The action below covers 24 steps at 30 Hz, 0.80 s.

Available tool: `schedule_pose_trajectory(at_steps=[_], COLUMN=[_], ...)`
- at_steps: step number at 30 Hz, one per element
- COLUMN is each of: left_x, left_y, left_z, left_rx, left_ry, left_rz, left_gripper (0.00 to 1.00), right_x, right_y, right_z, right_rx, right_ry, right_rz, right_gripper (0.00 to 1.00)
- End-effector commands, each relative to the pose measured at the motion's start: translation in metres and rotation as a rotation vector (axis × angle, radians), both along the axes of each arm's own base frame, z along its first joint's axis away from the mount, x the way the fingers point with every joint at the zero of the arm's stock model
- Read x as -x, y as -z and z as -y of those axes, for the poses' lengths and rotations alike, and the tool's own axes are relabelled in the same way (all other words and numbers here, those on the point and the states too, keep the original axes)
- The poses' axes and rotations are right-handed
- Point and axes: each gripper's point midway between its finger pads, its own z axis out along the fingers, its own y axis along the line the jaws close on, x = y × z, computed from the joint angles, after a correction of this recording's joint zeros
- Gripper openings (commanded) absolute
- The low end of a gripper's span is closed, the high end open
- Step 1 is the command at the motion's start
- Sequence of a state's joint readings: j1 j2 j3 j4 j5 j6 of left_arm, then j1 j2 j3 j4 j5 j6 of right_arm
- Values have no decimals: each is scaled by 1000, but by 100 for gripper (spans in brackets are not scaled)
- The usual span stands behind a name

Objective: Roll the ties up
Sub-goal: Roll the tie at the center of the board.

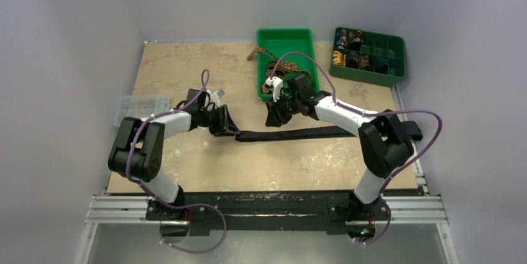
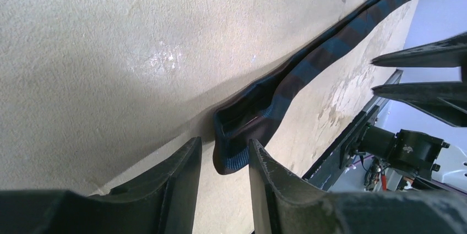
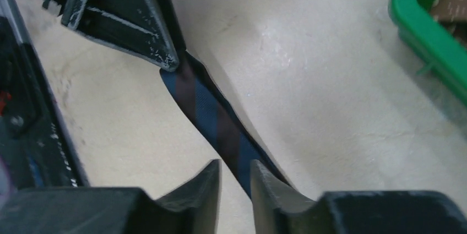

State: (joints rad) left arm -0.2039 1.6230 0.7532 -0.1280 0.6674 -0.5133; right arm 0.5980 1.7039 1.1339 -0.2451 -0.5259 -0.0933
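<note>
A dark navy tie (image 1: 298, 133) with faint stripes lies stretched left to right across the table's middle. Its folded left end (image 2: 237, 154) sits between the tips of my left gripper (image 2: 224, 143), touching the right finger only; the jaws stand apart, open. In the top view the left gripper (image 1: 231, 128) is at that end. My right gripper (image 1: 273, 118) hovers over the strip a little further right. The tie (image 3: 206, 110) passes under the narrow gap of the right gripper (image 3: 235, 163), which is open. A brown patterned tie (image 1: 273, 65) lies in the green bin.
The green bin (image 1: 284, 31) stands at the back centre. A green compartment tray (image 1: 398, 59) with several rolled coils is at the back right. A clear plastic box (image 1: 143, 105) sits at the left edge. The left gripper's fingers (image 3: 126, 19) show in the right wrist view.
</note>
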Motion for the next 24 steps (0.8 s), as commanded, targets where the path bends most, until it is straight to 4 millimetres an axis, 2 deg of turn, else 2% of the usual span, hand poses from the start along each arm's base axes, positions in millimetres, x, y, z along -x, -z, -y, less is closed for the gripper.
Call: schedule_pose_trajectory(at_steps=[1, 3, 7, 11, 14, 16, 21, 24], left_x=[-4, -4, -3, -3, -2, -2, -1, 0], left_y=[-6, -7, -6, -6, -5, -4, -1, 0], left_z=[1, 2, 3, 3, 3, 2, 1, 1], left_rx=[21, 25, 31, 33, 33, 27, 23, 20], left_ry=[-5, -3, 1, 3, 4, 2, 0, 0], left_rz=[28, 29, 29, 31, 32, 31, 25, 20], left_gripper=[35, 34, 40, 40, 39, 40, 39, 38], right_x=[24, 26, 22, 16, 14, 15, 18, 15], right_y=[14, 22, 40, 59, 63, 57, 23, 10], right_z=[-12, -11, -9, -2, -2, -5, -18, -26], right_rx=[-91, -92, -62, -16, -17, -37, -138, -177], right_ry=[93, 111, 135, 169, 177, 160, 134, 143], right_rz=[-290, -324, -346, -355, -374, -379, -396, -401], right_gripper=[21, 15, 10, 8, 7, 7, 8, 9])
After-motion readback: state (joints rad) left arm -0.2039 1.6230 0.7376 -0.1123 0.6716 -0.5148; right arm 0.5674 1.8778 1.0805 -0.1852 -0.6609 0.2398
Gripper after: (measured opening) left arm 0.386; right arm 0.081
